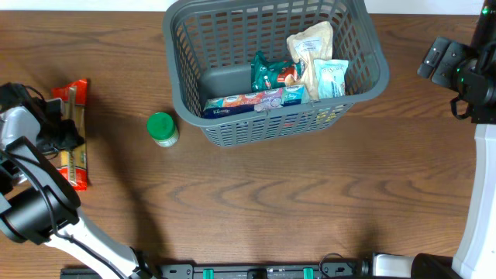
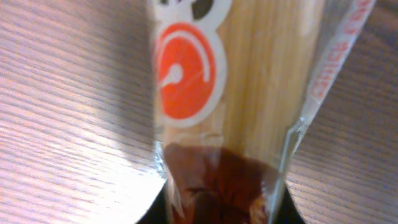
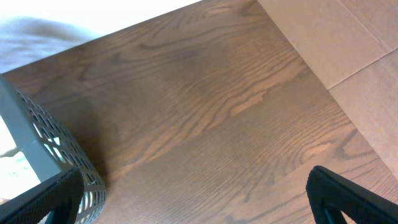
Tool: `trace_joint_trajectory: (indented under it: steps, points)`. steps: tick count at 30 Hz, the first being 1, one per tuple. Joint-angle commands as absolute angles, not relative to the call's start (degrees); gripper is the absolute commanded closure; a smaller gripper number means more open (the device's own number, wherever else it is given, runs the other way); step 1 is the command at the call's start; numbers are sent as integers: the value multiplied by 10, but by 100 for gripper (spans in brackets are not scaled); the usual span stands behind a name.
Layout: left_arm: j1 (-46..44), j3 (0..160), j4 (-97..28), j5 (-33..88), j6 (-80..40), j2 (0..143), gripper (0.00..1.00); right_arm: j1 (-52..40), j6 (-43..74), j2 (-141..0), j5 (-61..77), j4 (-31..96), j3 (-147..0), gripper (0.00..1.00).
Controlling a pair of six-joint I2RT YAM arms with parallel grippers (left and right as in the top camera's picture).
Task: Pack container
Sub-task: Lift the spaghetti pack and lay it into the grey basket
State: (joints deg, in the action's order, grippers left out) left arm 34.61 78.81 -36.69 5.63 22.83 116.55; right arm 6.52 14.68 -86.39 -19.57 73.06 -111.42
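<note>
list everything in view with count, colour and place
container: 1, dark grey, top centre of table
tissue pack: 1, blue, in container, front
snack bag: 1, green, in container
pouch: 1, cream, in container
packet: 1, pale blue, in container
jar: 1, green lid, left of container
pasta packet: 1, red, table's left edge
table: 1, brown, under everything
left gripper: 1, black, shut on pasta packet
right gripper: 1, black, open, right of container

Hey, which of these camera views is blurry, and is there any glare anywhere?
Left wrist view: the pasta packet fills the frame, soft and out of focus, with pale sheen on the table. Overhead view: sharp, evenly lit. Right wrist view: wood grain crisp, top left corner washed out white.
</note>
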Motion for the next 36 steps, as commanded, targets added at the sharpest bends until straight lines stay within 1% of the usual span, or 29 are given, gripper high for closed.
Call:
trace_joint_trajectory:
  steps: [1,5,9,14,19,22,28,32,36]
  points:
    - [346,767,-370,40,233,1208,94,68,154,-864,-205,731,-1117,1]
    - [345,787,-372,41,188,1176,94,68,154,-864,-205,731,-1117,1]
    - [344,827,-372,45,129,1114,94,68,154,-864,-205,731,-1117,1]
    - [330,884,-372,101,125,1020,94,68,154,-864,-205,731,-1117,1]
    - [283,952,-369,159,125,928,94,68,154,-864,-205,731,-1117,1]
    - [234,995,-370,182,126,886,94,68,154,-864,-205,731,-1117,1]
    - [93,1057,-369,190,127,836,94,68,154,-864,-205,731,-1117,1]
    - [-11,1060,-372,190,139,833,94,68,154,-864,-205,731,-1117,1]
    - [-87,1060,-377,188,141,855,94,68,154,-864,-205,731,-1117,1]
